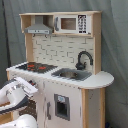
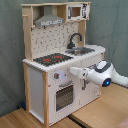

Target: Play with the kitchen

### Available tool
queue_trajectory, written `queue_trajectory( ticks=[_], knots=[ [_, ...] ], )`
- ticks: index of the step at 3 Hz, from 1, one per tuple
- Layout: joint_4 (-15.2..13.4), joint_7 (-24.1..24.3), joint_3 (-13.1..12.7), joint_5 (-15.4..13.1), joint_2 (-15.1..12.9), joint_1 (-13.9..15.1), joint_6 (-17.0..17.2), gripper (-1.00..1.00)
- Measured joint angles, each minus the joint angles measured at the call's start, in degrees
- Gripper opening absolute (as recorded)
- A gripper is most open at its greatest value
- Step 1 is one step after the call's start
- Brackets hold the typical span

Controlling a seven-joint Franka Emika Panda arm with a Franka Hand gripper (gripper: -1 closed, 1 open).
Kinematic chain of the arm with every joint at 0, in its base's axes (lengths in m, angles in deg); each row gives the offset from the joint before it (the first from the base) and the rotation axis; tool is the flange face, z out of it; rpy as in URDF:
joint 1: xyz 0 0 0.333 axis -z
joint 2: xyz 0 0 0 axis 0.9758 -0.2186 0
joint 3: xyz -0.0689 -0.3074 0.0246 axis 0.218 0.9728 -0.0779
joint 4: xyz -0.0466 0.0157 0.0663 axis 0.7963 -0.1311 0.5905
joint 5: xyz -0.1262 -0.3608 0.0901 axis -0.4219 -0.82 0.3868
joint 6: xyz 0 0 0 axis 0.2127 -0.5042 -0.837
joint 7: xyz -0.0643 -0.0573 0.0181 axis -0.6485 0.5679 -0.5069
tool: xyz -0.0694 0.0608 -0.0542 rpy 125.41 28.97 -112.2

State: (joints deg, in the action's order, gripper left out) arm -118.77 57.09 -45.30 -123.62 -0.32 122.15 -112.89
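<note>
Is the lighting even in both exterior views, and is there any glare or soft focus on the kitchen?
In the first exterior view the kitchen is softly and evenly lit, edges soft, with a faint sheen in the sink. In the second exterior view light is equally flat, the arm casts no hard shadow, and detail on the oven door is smeared.

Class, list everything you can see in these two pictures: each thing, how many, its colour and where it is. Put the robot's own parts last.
Toy kitchen: one, white and light wood, centre of both exterior views.
Stovetop: one, black with red rings, on the counter.
Sink: one, steel, beside the stovetop.
Faucet: one, black, behind the sink.
Hood: one, grey, above the stovetop.
Microwave: one, white, top shelf.
Oven door: one, windowed, below the stovetop.
Curtain: grey, behind.
Robot arm: one, white, hand at the kitchen's front.
</note>
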Motion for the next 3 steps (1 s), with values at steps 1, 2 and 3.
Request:
queue_trajectory(
  ticks=[1,2,3],
  knots=[
    [0.25,-6.31,-0.12,0.0,0.0,-0.02,0.6,-1.0],
    [0.49,-13.15,-0.28,0.0,0.0,-0.03,1.07,-1.0],
    [0.66,-19.72,-0.36,0.0,0.0,-0.05,1.3,-1.0]
  ],
)
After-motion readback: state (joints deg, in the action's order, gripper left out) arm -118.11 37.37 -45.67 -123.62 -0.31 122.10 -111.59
